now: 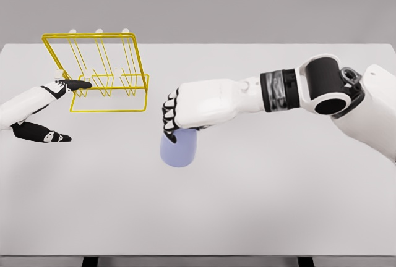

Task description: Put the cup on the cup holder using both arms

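Note:
A pale lavender cup (pixel 179 149) stands near the middle of the white table. My right hand (pixel 176 115) is curled over its top and upper side, gripping it; the arm reaches in from the right edge. A yellow wire cup holder (pixel 102 72) with white pegs stands at the back left. My left hand (pixel 59 91) comes in from the left edge with its fingers spread; one black fingertip (pixel 83 84) points at the holder's front left corner and may touch the wire, while the thumb (pixel 46 135) hangs lower over the table.
The white table (pixel 260 205) stretches from the grey back wall to the front edge, with bare surface in front of the cup and to the right under my right forearm.

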You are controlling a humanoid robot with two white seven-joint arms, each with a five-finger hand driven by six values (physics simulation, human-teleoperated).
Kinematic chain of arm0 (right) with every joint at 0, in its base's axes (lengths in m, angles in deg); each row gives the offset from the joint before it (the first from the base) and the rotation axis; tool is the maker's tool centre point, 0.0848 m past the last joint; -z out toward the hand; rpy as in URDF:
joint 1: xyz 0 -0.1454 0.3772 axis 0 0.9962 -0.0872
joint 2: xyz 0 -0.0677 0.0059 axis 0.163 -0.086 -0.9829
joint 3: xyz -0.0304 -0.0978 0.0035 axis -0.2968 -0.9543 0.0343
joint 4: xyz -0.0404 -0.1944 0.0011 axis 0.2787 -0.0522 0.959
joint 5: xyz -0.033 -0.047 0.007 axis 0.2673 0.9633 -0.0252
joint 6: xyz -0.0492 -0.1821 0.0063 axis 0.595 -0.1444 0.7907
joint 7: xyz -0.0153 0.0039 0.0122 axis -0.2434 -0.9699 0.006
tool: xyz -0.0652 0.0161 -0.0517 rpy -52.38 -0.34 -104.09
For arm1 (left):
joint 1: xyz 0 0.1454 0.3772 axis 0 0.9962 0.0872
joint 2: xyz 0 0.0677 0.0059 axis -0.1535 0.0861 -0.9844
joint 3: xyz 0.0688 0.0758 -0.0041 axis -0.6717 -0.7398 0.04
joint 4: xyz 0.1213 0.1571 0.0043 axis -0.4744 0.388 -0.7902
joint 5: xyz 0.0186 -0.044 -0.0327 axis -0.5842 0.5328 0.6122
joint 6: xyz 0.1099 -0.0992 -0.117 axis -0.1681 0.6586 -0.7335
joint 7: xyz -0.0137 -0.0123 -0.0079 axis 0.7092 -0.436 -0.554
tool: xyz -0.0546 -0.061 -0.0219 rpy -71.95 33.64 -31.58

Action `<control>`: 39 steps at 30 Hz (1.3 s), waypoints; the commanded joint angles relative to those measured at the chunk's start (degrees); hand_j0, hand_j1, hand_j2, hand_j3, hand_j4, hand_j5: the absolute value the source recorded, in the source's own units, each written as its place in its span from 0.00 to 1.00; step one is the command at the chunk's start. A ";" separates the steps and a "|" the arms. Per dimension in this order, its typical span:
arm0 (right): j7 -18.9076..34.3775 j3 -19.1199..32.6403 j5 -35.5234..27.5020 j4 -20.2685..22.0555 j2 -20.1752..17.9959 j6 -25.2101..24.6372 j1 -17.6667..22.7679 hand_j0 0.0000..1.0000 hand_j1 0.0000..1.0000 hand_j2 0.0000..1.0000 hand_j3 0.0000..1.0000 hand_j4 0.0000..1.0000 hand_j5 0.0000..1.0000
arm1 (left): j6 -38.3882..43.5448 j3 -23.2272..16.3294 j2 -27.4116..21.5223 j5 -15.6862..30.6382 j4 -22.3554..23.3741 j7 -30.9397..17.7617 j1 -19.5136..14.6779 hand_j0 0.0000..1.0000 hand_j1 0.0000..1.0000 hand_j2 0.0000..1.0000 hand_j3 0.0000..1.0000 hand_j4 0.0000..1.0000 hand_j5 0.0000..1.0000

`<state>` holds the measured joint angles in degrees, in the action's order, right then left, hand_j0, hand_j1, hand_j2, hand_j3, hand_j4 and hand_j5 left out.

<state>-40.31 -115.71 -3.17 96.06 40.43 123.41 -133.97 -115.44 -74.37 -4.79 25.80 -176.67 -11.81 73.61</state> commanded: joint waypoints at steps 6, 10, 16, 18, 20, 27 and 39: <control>-0.06 -1.02 -0.30 -0.61 0.60 -0.21 -0.18 0.48 0.48 0.48 0.48 0.48 0.48 | 0.10 0.01 -0.07 0.47 -0.09 0.02 0.00 1.00 1.00 1.00 1.00 1.00 1.00; -0.06 -2.86 0.22 -1.31 0.95 -0.21 -0.18 0.48 0.48 0.48 0.48 0.48 0.48 | 0.10 0.01 -0.07 0.47 -0.09 0.02 0.00 1.00 1.00 1.00 1.00 1.00 1.00; -0.06 -3.74 0.31 -1.57 1.13 -0.21 -0.09 0.48 0.48 0.48 0.48 0.48 0.48 | 0.10 0.01 -0.07 0.47 -0.09 0.02 0.00 1.00 1.00 1.00 1.00 1.00 1.00; -0.06 -4.09 0.40 -1.92 1.74 -0.21 -0.09 0.48 0.48 0.48 0.48 0.48 0.48 | 0.10 0.01 -0.07 0.47 -0.09 0.02 0.00 1.00 1.00 1.00 1.00 1.00 1.00; -0.06 -4.45 0.49 -2.54 1.92 -0.21 -0.18 0.48 0.48 0.48 0.48 0.48 0.48 | 0.10 0.01 -0.07 0.47 -0.09 0.02 0.00 1.00 1.00 1.00 1.00 1.00 1.00; -0.06 -4.36 0.57 -2.45 1.83 -0.21 -0.44 0.57 0.57 0.57 0.57 0.57 0.57 | 0.10 0.01 -0.07 0.47 -0.09 0.02 0.00 1.00 1.00 1.00 1.00 1.00 1.00; -0.06 -3.74 2.51 -2.01 1.22 -0.21 -0.70 0.98 0.98 0.98 0.98 0.98 0.98 | 0.10 0.01 -0.07 0.47 -0.18 0.02 0.00 1.00 1.00 1.00 1.00 1.00 1.00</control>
<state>-40.35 -119.73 -1.05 93.94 41.88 123.36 -134.67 -115.44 -74.36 -4.78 25.83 -176.84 -11.81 73.61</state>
